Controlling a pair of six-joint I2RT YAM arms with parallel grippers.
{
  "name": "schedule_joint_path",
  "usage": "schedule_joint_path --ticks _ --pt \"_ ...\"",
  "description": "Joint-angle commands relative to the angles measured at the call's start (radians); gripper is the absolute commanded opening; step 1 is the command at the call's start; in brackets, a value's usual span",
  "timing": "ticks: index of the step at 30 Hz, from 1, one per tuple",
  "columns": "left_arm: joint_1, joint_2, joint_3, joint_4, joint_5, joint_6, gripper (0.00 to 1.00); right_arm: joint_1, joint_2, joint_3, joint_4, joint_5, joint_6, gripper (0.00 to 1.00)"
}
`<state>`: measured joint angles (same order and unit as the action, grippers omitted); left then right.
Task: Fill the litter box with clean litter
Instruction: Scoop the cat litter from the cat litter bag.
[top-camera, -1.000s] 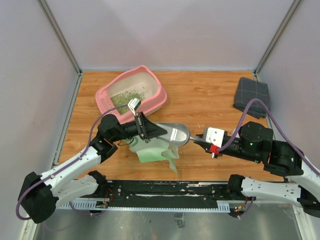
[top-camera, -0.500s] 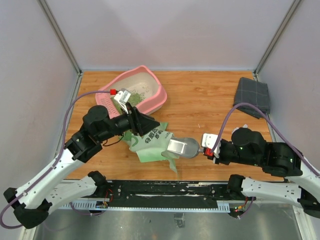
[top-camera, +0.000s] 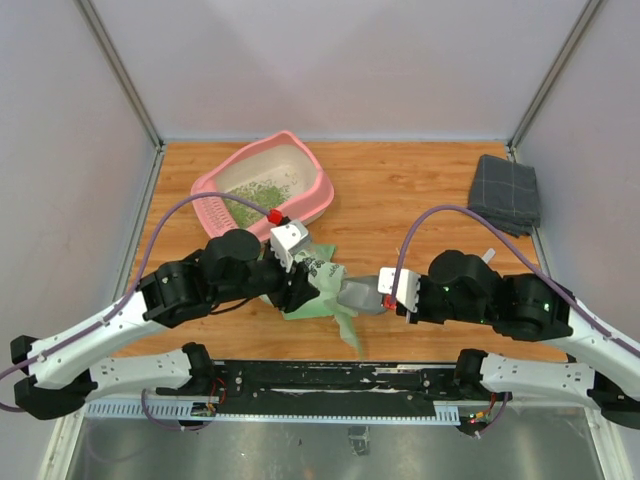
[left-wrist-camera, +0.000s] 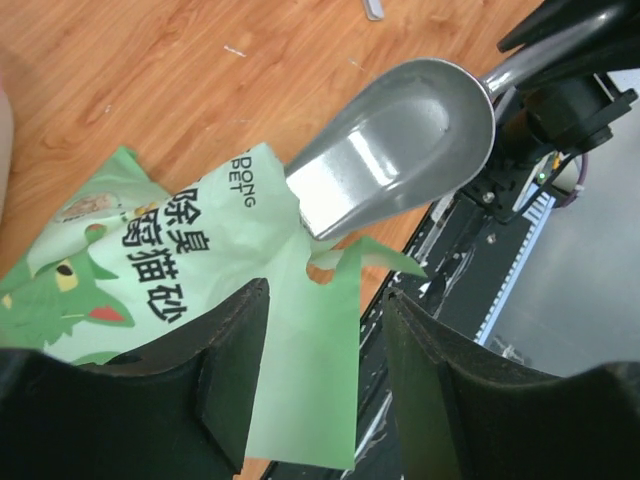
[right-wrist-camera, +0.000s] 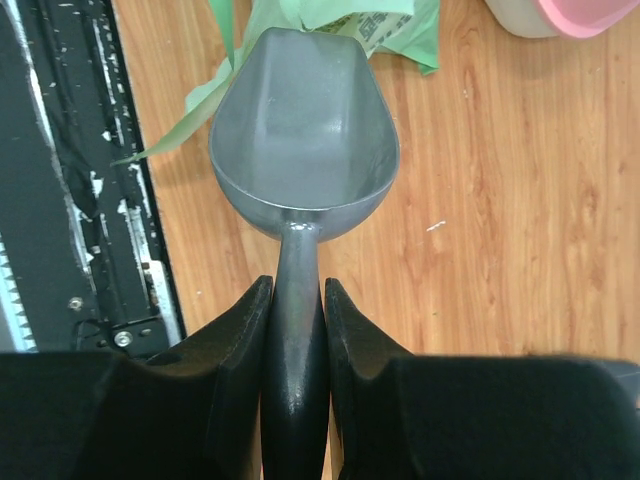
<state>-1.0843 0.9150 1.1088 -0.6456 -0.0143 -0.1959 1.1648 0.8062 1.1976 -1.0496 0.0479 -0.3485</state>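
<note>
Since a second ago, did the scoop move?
Yes. In the top view the scoop has moved away from the litter box, toward the near edge of the table.

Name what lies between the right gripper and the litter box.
In the top view, the grey scoop in the right gripper comes first, then the green bag under the open left gripper, then the litter box.
</note>
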Motion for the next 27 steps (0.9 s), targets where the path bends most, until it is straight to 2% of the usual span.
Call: schedule_joint_path --ticks 1,5,9,14,27 --pt "-0.01 -0.016 0.003 -0.056 -0.012 0.063 0.55 0.001 0.011 -0.005 0.136 0.086 -0.072 0.01" --pt "-0.01 -0.007 -0.01 -0.06 0.037 0.067 0.56 0.001 0.024 -0.023 0.197 0.089 -0.108 0.01" --pt "-0.01 -0.015 -0.003 -0.101 -0.027 0.073 0.57 0.001 0.016 -0.009 0.206 0.078 -0.112 0.01" --pt "-0.01 0.004 -0.011 -0.148 -0.036 0.118 0.58 0.001 -0.01 -0.001 0.226 0.129 -0.131 0.01" --pt "-0.011 0.047 -0.065 -0.142 -0.054 0.22 0.61 0.025 0.036 -0.084 0.251 -0.024 -0.13 0.01"
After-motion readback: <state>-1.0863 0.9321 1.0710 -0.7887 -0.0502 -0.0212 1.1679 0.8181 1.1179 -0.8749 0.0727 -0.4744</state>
